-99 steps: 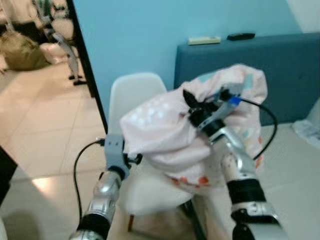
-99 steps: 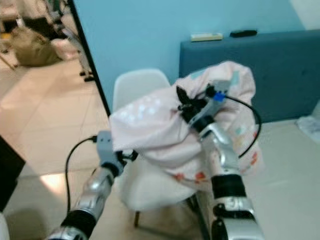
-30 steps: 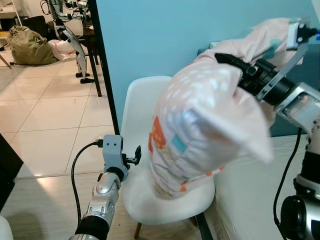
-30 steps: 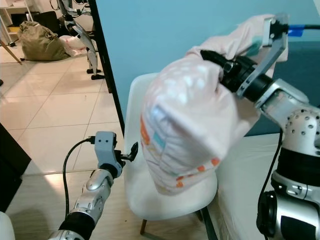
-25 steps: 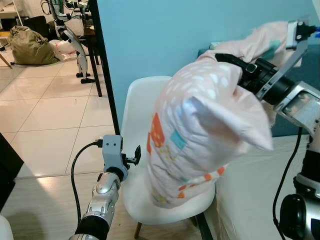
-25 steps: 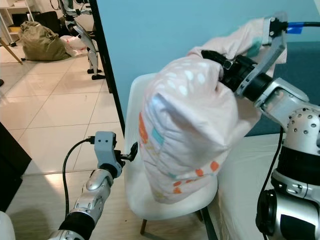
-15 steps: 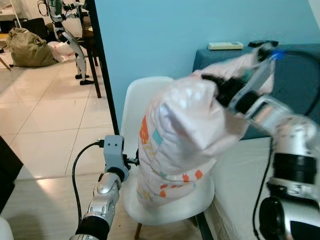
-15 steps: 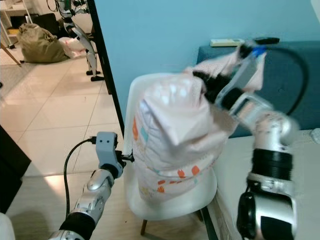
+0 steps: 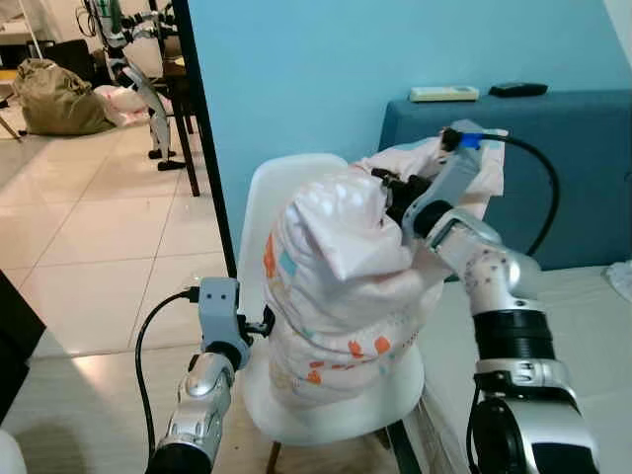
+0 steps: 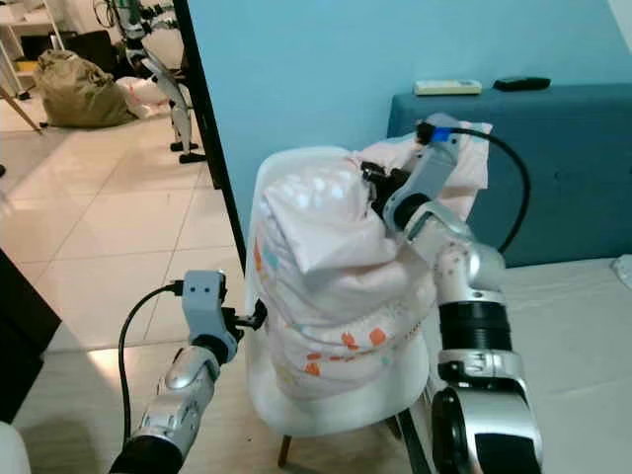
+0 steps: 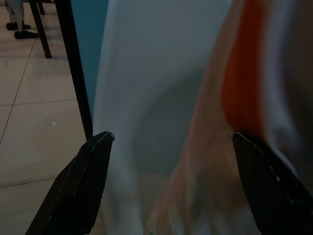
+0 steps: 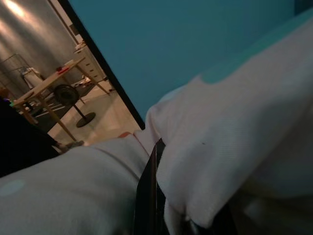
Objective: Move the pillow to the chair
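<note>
You are nearly done: the soft white pillow with coloured patches [image 9: 341, 286] now stands on the seat of the white moulded plastic chair [image 9: 341, 410], leaning against the chair's back. Your right gripper [image 9: 395, 202] has its fingers closed on a fold of fabric at the top of the pillow, so what looks left is to let go and draw the arm clear. Your left gripper [image 11: 171, 142] sits low, right at the pillow's left side, fingers spread wide. Compared with a second ago, the pillow has dropped from hanging above the chair to resting on it, and the right arm has moved sideways.
</note>
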`<state>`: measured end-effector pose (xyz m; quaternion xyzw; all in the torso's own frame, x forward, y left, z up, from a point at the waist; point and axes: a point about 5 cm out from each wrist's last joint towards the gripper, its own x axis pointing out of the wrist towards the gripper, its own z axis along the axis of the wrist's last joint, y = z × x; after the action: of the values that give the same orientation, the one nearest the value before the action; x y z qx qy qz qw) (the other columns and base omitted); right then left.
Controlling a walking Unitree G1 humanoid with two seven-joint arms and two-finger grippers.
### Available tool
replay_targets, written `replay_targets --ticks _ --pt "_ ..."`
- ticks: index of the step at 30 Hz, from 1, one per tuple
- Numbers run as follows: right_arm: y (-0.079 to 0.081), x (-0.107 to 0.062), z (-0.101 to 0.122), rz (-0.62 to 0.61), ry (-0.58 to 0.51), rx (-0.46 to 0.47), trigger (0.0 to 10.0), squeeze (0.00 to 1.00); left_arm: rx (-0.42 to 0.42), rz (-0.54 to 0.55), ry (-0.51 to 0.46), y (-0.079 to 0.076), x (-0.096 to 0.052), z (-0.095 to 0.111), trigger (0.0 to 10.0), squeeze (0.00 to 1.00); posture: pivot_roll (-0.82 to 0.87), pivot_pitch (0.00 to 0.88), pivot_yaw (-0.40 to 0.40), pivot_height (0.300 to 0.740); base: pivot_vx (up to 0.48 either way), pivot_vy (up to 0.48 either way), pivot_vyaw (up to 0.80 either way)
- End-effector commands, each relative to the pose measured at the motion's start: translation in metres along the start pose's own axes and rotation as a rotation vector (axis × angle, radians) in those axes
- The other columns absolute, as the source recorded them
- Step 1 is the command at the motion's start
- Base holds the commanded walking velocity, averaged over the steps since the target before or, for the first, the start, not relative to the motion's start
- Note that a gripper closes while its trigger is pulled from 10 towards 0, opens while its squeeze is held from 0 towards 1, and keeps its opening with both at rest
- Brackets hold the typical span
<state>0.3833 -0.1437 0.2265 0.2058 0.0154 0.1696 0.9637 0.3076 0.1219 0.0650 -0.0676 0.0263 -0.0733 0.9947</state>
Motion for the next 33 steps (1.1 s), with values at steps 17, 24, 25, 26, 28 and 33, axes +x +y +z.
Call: replay_targets --ticks 17,24,25,26,28,33 --pt "0.002 0.006 -0.042 0.078 -0.039 0.124 10.0 0.00 0.014 -0.016 0.012 -0.003 0.000 0.003 10.0 0.00 -0.03 0.045 0.018 0.680 0.000 0.000 0.00" --pt "0.004 0.007 -0.039 0.104 -0.078 0.138 10.0 0.00 0.014 -0.024 0.015 -0.006 0.000 0.002 10.0 0.00 -0.03 0.047 0.019 0.645 0.000 0.000 0.00" --pt "0.004 0.007 -0.039 0.104 -0.078 0.138 10.0 0.00 0.014 -0.024 0.015 -0.006 0.000 0.002 10.0 0.00 -0.03 0.047 0.019 0.645 0.000 0.000 0.00" --pt "0.004 0.008 -0.035 0.112 -0.105 0.141 10.0 0.00 0.013 -0.024 0.014 -0.006 0.000 0.003 10.0 0.00 -0.03 0.046 0.018 0.635 0.000 0.000 0.00" --pt "0.004 0.009 -0.032 0.110 -0.128 0.136 10.0 0.00 0.012 -0.024 0.014 -0.006 0.000 0.003 10.0 0.00 -0.03 0.047 0.019 0.625 0.000 0.000 0.00" --pt "0.002 0.012 -0.033 0.092 -0.123 0.099 10.0 0.00 0.012 -0.026 0.015 -0.007 0.000 0.003 10.0 0.00 -0.03 0.050 0.017 0.620 0.000 0.000 0.00"
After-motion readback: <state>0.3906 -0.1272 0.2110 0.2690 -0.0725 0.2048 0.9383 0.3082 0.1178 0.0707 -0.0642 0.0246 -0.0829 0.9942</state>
